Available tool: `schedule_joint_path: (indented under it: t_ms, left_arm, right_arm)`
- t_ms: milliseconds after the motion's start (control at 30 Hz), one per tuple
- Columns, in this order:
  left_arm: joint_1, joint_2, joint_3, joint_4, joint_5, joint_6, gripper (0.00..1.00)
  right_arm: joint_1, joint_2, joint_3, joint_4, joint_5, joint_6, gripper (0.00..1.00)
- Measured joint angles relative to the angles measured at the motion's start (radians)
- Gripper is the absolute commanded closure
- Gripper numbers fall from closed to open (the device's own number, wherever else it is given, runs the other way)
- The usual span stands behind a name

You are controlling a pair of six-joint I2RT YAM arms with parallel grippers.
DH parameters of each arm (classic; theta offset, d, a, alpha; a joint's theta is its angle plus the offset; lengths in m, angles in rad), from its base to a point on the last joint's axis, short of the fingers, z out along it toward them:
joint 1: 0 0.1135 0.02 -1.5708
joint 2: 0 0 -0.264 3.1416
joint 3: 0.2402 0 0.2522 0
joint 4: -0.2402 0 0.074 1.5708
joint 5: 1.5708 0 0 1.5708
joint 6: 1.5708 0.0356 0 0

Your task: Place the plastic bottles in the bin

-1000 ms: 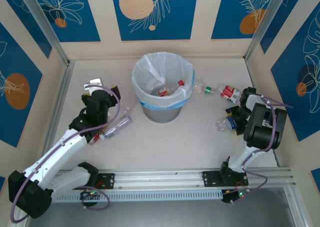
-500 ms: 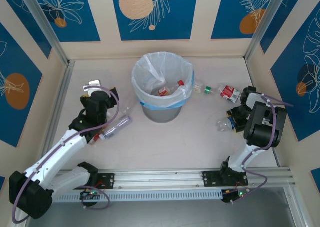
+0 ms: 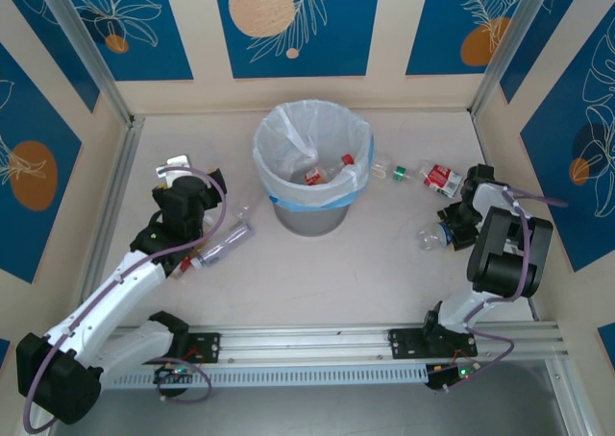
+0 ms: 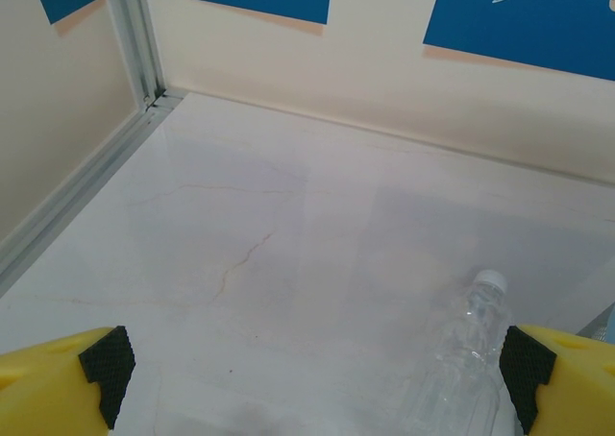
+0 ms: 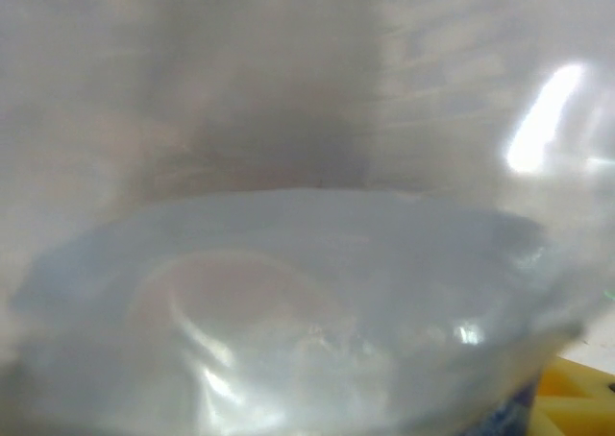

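Observation:
The bin (image 3: pixel 336 208), grey with a white bag liner, stands mid-table and holds bottles with red caps and labels. Right of it lie a green-capped plastic bottle (image 3: pixel 388 171) and a red-labelled one (image 3: pixel 440 178). My right gripper (image 3: pixel 450 227) is shut on a clear plastic bottle (image 3: pixel 430 236); in the right wrist view that bottle (image 5: pixel 288 292) presses close to the lens beside a yellow finger (image 5: pixel 577 398). My left gripper (image 3: pixel 180 164) stands open over bare table, left of the bin. A white-capped bottle (image 4: pixel 471 350) lies by its right finger (image 4: pixel 562 378). Another clear bottle (image 3: pixel 223 244) rests by the left arm.
Cream and blue walls with metal corner posts (image 3: pixel 96 61) enclose the table on three sides. A metal rail (image 3: pixel 317 345) runs along the near edge between the arm bases. Open floor lies ahead of the left gripper (image 4: pixel 312 378) toward the back-left corner (image 4: pixel 154 95).
My right gripper has closed on the clear bottle. The left gripper has edged a little to the left, still open.

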Motion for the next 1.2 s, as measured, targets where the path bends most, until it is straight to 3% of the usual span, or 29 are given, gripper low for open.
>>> schedule_joint_path:
  t_ms: [300, 733, 1200]
  left_arm:
    - [0.005, 0.0, 0.0, 0.0, 0.02, -0.018, 0.01]
    - [0.015, 0.006, 0.0, 0.001, 0.075, -0.048, 0.01]
    - [0.022, 0.031, 0.006, 0.0, 0.137, -0.081, 0.01]
  right_arm:
    - [0.047, -0.127, -0.02, 0.0, 0.025, -0.011, 1.0]
    - [0.258, -0.413, -0.026, 0.054, 0.079, -0.129, 1.0]
    - [0.441, -0.584, -0.045, 0.208, 0.099, -0.333, 1.0]
